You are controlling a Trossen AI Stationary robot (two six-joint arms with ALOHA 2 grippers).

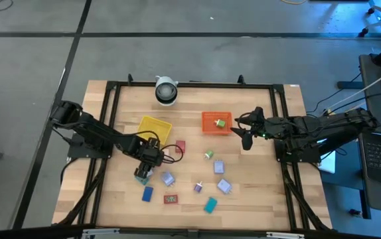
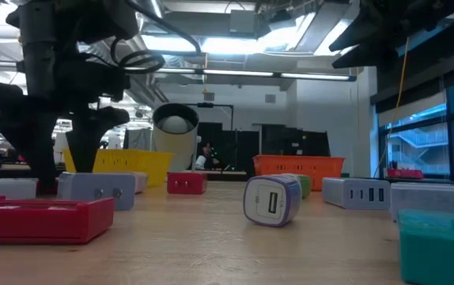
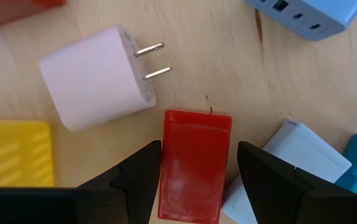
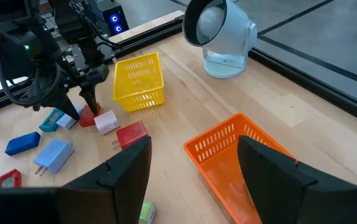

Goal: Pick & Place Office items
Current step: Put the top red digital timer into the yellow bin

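the left gripper (image 3: 197, 180) hangs low over the tabletop with its two dark fingers (image 3: 142, 177) spread either side of a small red block (image 3: 194, 165), close to its long flanks but, as far as i can see, not yet pressing on them. it holds nothing. the block lies flat on the wood a little way in from the table's left edge, just beside the yellow tray (image 1: 154, 128) and nearer the front edge than the tray is. right next to it sits a white plug adapter (image 3: 97, 76) with its two metal prongs pointing out sideways, and a whitish piece (image 3: 303, 155) crowds the other finger.

i'd judge the red block light and rigid, smooth plastic by the look of it (so likely a bit slippery). the narrow flanks the fingers now straddle seem the right place to squeeze, about midway along, keeping clear of the whitish neighbour.

the other office items (image 1: 217, 178) are scattered across the front half of the tabletop, blue, purple, teal and green among them, and a green piece already lies in the orange tray (image 1: 216, 123).

the right gripper (image 4: 194, 171) waits near the table's right edge, just beside the orange tray, fingers wide apart and empty.
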